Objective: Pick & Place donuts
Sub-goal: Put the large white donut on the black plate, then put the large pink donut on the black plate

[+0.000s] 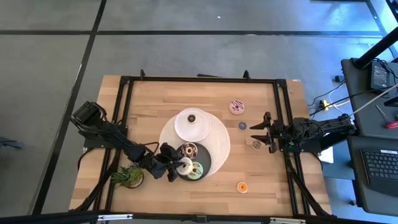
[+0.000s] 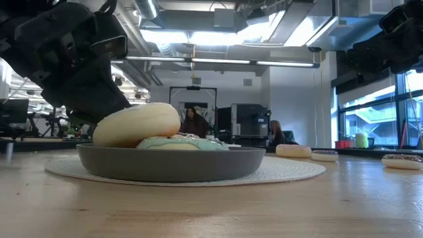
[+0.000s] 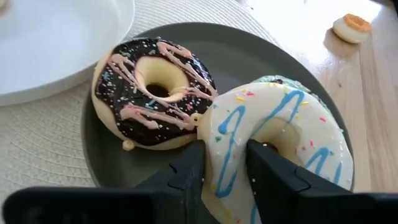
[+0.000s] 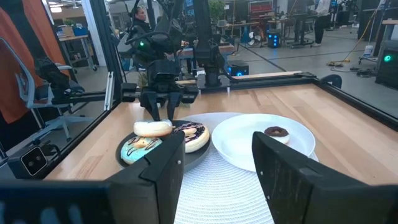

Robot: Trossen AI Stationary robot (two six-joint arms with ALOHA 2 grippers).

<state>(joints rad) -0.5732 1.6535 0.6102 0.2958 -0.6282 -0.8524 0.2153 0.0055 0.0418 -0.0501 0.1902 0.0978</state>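
Observation:
A cream-iced donut leans tilted on a green-iced donut, with its lower edge in the dark grey plate. A chocolate-iced donut lies flat beside them in the same plate. My left gripper is open at the plate's left side. One finger stands in the cream donut's hole and the other outside its ring. My right gripper hangs open and empty over the table's right side. My left gripper straddles the near part of the cream donut's ring, one finger in the hole and one outside, slanting down from the table's left. I cannot tell whether the pads touch it. The donut rests on the green donut and the plate.
A white plate with a tiny brown donut sits behind the grey plate on a round placemat. A pink donut, a purple one and an orange one lie to the right. A potted plant stands near-left.

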